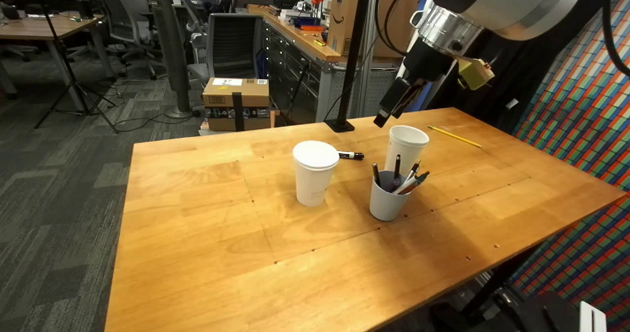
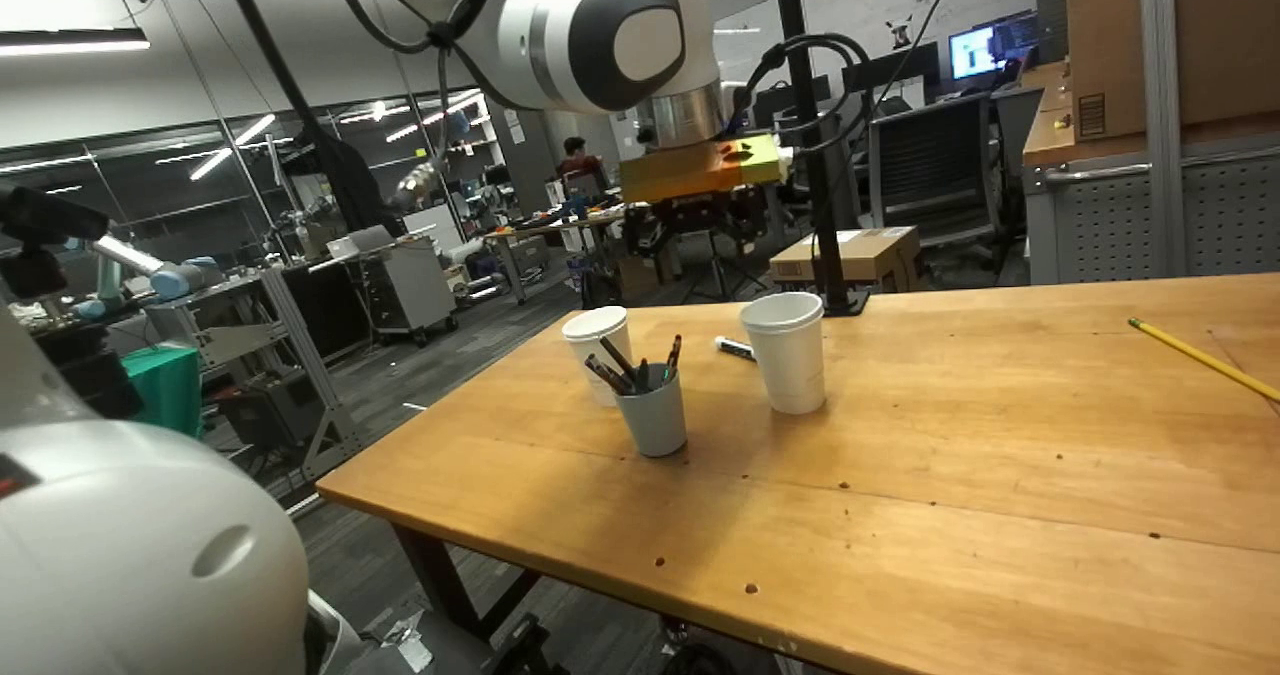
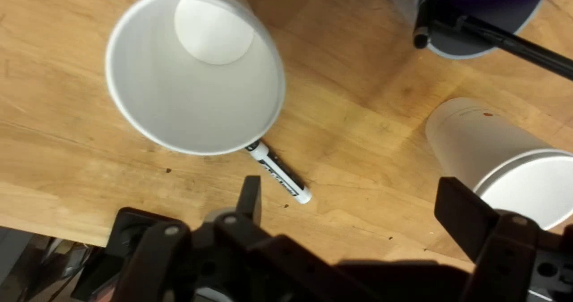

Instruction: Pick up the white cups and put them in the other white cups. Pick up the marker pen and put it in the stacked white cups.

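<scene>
A white cup (image 1: 404, 150) with an open, empty top stands upright at the table's far side. It also shows in an exterior view (image 2: 790, 365) and in the wrist view (image 3: 192, 96). Another upright white cup (image 1: 311, 182) shows in an exterior view (image 2: 600, 333) and at the right in the wrist view (image 3: 479, 141). Its top looks plain white; I cannot tell whether it is lidded. A black-and-white marker (image 1: 350, 155) lies between the cups, also in the wrist view (image 3: 281, 176). My gripper (image 3: 350, 181) (image 1: 386, 117) is open and empty above the table, apart from both cups.
A grey pen cup (image 1: 386, 206) holding several pens stands close to the white cups (image 2: 655, 427). A yellow pencil (image 1: 455, 136) lies on the wooden table (image 1: 206, 224). A black upright pole (image 1: 346, 91) stands at the table's far edge.
</scene>
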Motion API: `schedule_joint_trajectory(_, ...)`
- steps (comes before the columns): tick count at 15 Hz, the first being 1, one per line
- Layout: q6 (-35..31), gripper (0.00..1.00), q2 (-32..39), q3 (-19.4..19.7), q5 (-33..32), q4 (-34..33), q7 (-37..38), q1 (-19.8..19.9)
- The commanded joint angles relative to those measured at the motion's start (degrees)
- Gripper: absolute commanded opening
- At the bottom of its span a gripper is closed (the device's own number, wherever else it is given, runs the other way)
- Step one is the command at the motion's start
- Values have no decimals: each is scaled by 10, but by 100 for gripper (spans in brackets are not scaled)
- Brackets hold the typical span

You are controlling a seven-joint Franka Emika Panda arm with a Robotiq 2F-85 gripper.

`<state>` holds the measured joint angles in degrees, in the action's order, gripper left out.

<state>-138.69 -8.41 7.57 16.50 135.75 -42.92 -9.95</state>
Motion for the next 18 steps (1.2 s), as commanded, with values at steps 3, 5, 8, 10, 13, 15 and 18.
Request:
schedule_joint_trajectory(3, -7, 100, 7, 0, -12, -27, -20, 65)
schedule_joint_trajectory(5, -13, 100, -2, -3, -24, -13, -7, 81)
schedule_joint_trajectory(8, -20, 100, -11, -10, -37, 4, 4, 89)
schedule_joint_trajectory(10, -24, 100, -15, -17, -44, 17, 11, 87)
schedule_joint_trajectory(13, -32, 100, -19, -30, -57, 32, 29, 83)
schedule_joint_trajectory(15, -37, 100, -20, -39, -67, 40, 42, 81)
schedule_joint_trajectory(18, -38, 100, -22, -46, -75, 48, 56, 79)
